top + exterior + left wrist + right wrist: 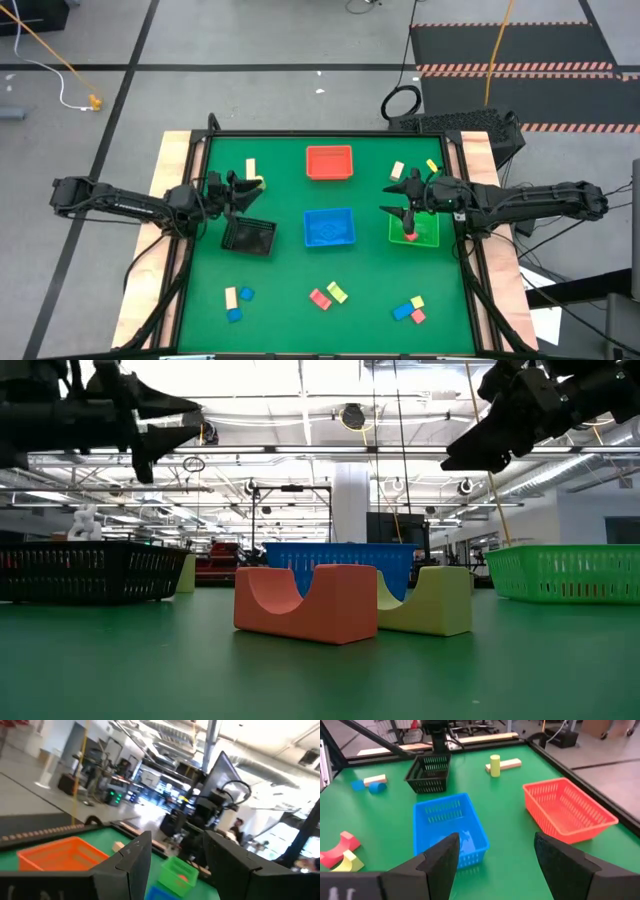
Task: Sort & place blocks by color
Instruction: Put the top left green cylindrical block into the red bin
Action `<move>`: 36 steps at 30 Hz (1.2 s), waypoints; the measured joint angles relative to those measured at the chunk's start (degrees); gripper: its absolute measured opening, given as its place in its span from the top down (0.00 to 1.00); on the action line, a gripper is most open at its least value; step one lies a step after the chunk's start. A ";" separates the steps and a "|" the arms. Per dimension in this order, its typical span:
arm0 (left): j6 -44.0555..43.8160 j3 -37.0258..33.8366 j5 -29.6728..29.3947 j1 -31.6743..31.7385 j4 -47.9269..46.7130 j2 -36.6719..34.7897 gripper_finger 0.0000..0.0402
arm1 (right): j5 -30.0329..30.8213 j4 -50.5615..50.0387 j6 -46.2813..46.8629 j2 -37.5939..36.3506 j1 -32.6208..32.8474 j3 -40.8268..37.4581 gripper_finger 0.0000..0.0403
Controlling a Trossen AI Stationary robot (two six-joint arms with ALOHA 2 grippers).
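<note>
Small blocks lie scattered on the green table (290, 270). A tan bar (251, 168) and a yellow piece (259, 184) lie far left, and a tan block (397, 171) and a yellow block (432, 166) far right. Near the front edge lie tan and blue blocks (238, 300), a red and yellow arch pair (328, 295) and a blue-yellow-red cluster (410, 310). A red block (411, 236) lies in the green tray (428, 238). My left gripper (256, 192) hovers open above the black tray (249, 236). My right gripper (393, 198) hovers open beside the green tray. Both hold nothing.
The red tray (329, 162) stands at far centre and the blue tray (329, 227) in the middle. Between my right gripper's fingers (440, 857) the blue tray (451, 832) shows below. Open green surface lies between the trays and the front blocks.
</note>
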 joint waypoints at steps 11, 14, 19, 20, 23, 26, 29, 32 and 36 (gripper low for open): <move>5.14 14.21 -7.92 1.93 -31.13 0.01 0.55 | 10.74 -0.13 -0.08 0.02 -0.04 0.00 0.38; -1.10 19.61 -11.15 4.74 -46.93 0.01 0.55 | 13.40 -0.13 -0.06 0.02 -0.04 0.00 0.38; -9.21 22.26 -12.07 9.89 -61.59 0.52 0.55 | 13.46 -0.13 2.07 0.02 -0.36 0.00 0.38; -10.07 22.26 -11.88 10.80 -63.14 0.93 0.55 | 13.46 -0.13 2.45 0.02 -0.56 0.00 0.38; -11.21 22.26 -10.60 13.11 -65.86 3.23 0.55 | 13.46 0.04 3.56 0.02 -1.36 0.00 0.38; -10.94 22.26 -9.26 14.64 -66.59 7.04 0.55 | 13.46 1.70 3.69 0.02 -2.15 0.00 0.38; -9.33 22.26 -6.22 15.69 -66.44 11.37 0.55 | 13.39 4.24 3.70 0.01 -2.62 0.00 0.38; -8.46 22.26 -4.32 16.14 -66.52 15.32 0.55 | 13.27 5.70 3.69 0.01 -2.64 0.00 0.38; -7.23 22.26 -5.56 16.27 -66.50 18.84 0.55 | 13.25 6.32 3.69 0.01 -2.64 0.00 0.38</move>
